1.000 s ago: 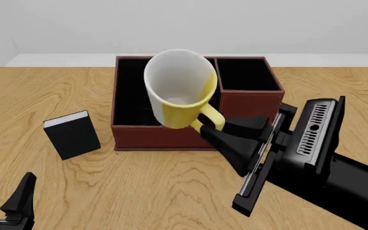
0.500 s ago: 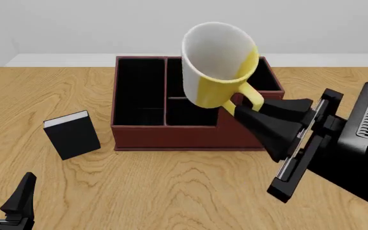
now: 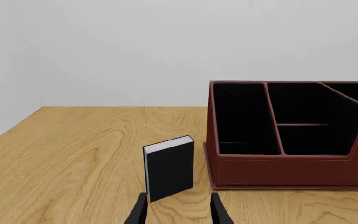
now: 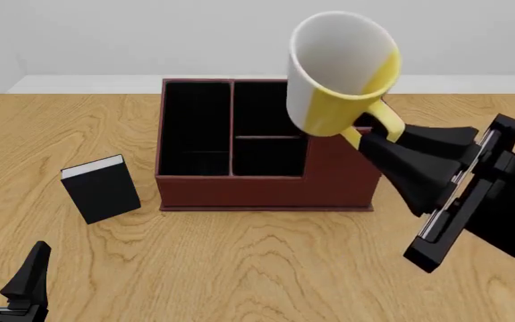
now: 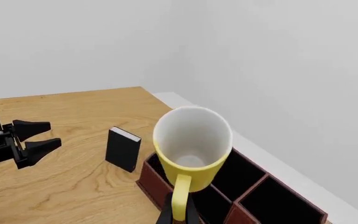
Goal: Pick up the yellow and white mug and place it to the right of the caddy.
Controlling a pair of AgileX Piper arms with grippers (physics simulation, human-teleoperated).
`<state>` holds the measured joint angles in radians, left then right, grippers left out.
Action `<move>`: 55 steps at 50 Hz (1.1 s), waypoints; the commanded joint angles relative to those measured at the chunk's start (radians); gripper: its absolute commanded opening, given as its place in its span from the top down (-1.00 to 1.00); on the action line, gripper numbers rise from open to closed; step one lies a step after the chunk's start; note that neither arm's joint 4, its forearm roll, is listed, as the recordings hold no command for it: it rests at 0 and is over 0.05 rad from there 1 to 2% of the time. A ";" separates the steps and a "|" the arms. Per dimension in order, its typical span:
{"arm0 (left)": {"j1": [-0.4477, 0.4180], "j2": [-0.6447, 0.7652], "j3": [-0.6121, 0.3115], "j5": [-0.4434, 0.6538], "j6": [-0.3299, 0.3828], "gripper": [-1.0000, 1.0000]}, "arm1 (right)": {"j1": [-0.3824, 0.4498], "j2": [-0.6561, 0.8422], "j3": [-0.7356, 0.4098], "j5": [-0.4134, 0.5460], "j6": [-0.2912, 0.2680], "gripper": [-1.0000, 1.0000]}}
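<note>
The yellow and white mug point(image 4: 338, 74) hangs in the air above the right end of the caddy point(image 4: 239, 191), tilted, with its white inside facing the front camera. My right gripper point(image 4: 375, 137) is shut on the mug's yellow handle. In the right wrist view the mug point(image 5: 191, 144) sits just beyond the gripper point(image 5: 177, 215), over the caddy point(image 5: 149, 179). The caddy point(image 3: 278, 163) is a reddish-brown box with black compartments. My left gripper point(image 4: 5, 267) rests low at the near left, open and holding nothing; it also shows as the left gripper point(image 3: 177, 212).
A small black book point(image 4: 102, 188) stands upright left of the caddy, just ahead of the left gripper; it shows as the book point(image 3: 168, 168) and the book point(image 5: 121, 149). Bare wooden table point(image 4: 239, 268) lies in front of the caddy and to its right.
My right gripper has carried the mug to the right and upward, from over the caddy's middle to over its right end. The left arm has not moved.
</note>
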<state>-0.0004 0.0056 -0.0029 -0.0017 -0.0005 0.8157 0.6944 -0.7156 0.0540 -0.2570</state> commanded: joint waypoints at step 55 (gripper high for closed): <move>0.002 0.005 -0.002 -0.003 0.000 -1.00 | -0.211 -0.109 -0.038 0.103 0.043 1.00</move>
<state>0.0015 0.0111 -0.0044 -0.0054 -0.0004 0.6361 0.5939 -0.7529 0.1562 -0.2299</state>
